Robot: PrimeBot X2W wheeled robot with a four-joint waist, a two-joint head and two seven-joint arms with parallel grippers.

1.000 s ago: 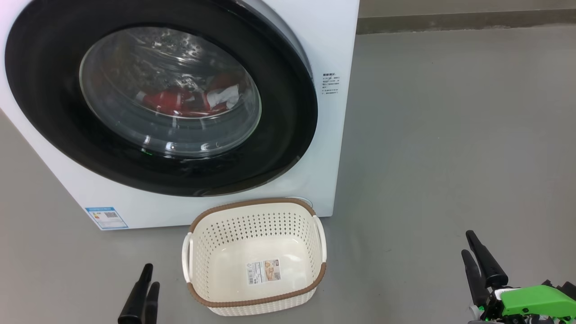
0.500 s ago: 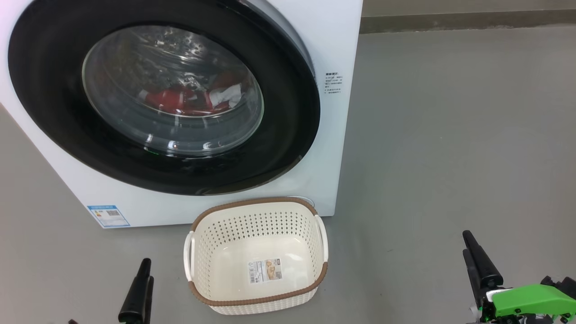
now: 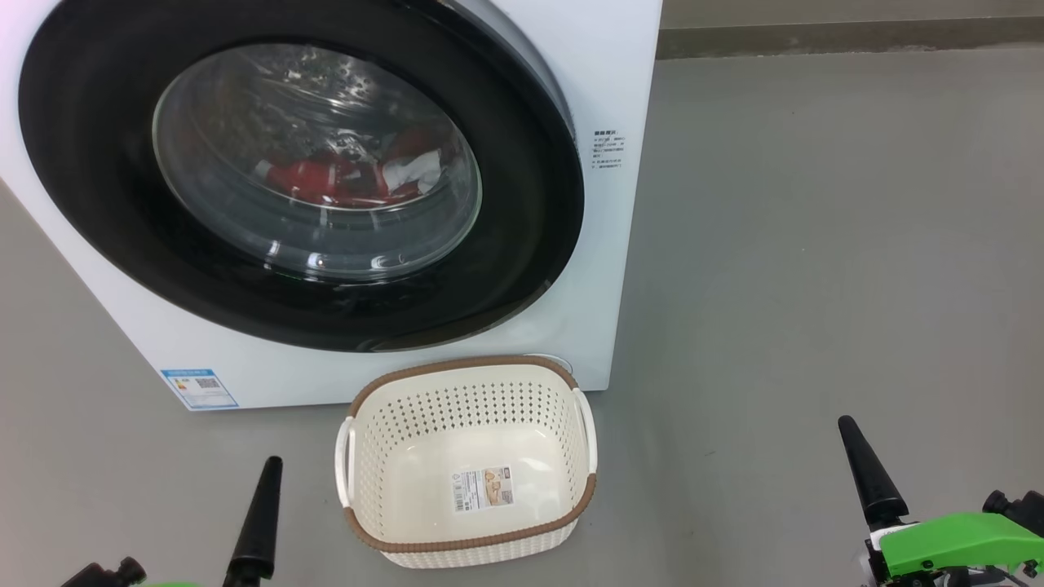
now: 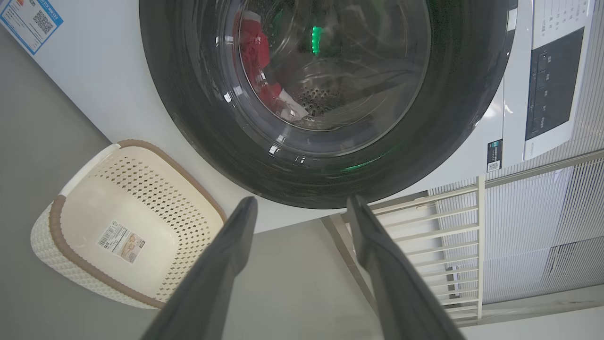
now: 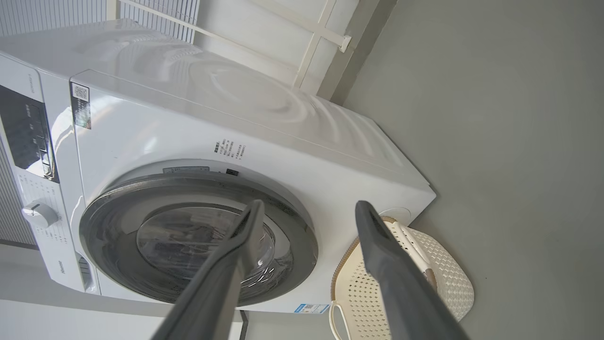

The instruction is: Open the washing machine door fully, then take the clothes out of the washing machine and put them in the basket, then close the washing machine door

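Low down, blue sticker (image 3: pixel 199 388) on washing machine (image 3: pixel 620 81)

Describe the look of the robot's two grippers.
Both the left gripper and the right gripper carry two long, tapering, dark grey fingers with blunt tips. Behind the right one sits a bright green housing with white and black fittings.

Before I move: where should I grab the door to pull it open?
Take the door by its right edge, up high, where a grey lip stands proud of the washer; that looks like the free side, but I can't be sure. Come from the right with the open right gripper, one finger behind the lip.
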